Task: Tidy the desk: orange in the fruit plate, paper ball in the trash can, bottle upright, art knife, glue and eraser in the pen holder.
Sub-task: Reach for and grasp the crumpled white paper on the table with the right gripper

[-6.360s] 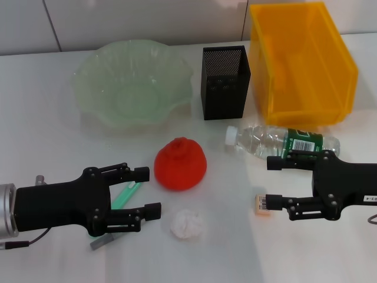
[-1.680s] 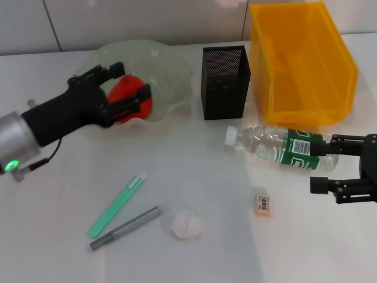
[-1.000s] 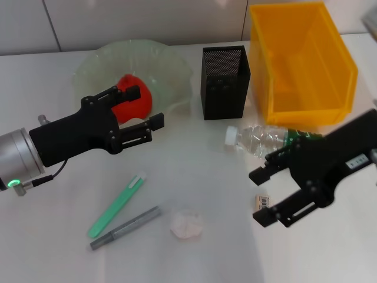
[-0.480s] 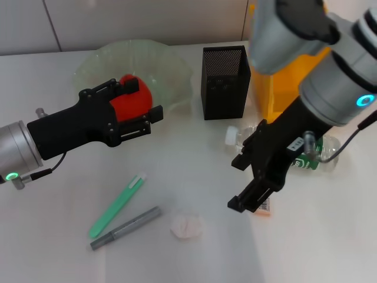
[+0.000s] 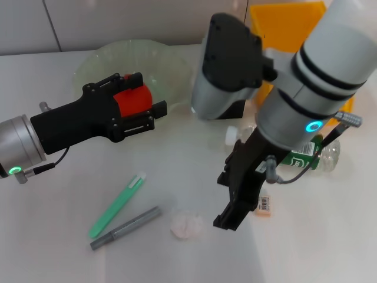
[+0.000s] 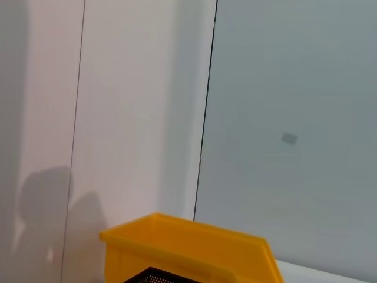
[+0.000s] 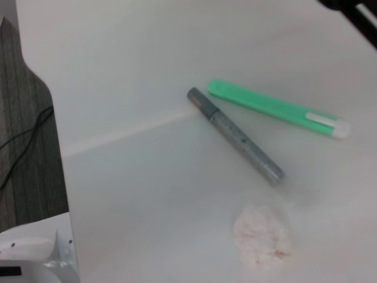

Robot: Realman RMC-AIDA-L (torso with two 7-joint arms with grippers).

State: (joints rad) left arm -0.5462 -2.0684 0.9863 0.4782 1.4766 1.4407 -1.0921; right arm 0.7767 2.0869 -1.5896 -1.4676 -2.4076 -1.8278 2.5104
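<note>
The orange (image 5: 132,99) lies in the fruit plate (image 5: 171,62). My left gripper (image 5: 140,99) is open and overlaps the orange in the head view. My right gripper (image 5: 225,200) is open, just right of the paper ball (image 5: 187,224), which also shows in the right wrist view (image 7: 262,236). The eraser (image 5: 264,204) lies beside the right arm. The bottle (image 5: 302,157) lies on its side, partly hidden by that arm. The green art knife (image 5: 118,203) and the grey glue stick (image 5: 125,228) lie side by side. My right arm hides most of the pen holder (image 6: 154,276).
The yellow trash can (image 5: 288,15) stands at the back right, largely covered by my right arm; its rim shows in the left wrist view (image 6: 188,244). In the right wrist view the art knife (image 7: 271,106) and glue stick (image 7: 235,135) lie near the table's edge.
The orange went from the table into the fruit plate and my left gripper let it go. My right arm swung in from the right, down toward the paper ball.
</note>
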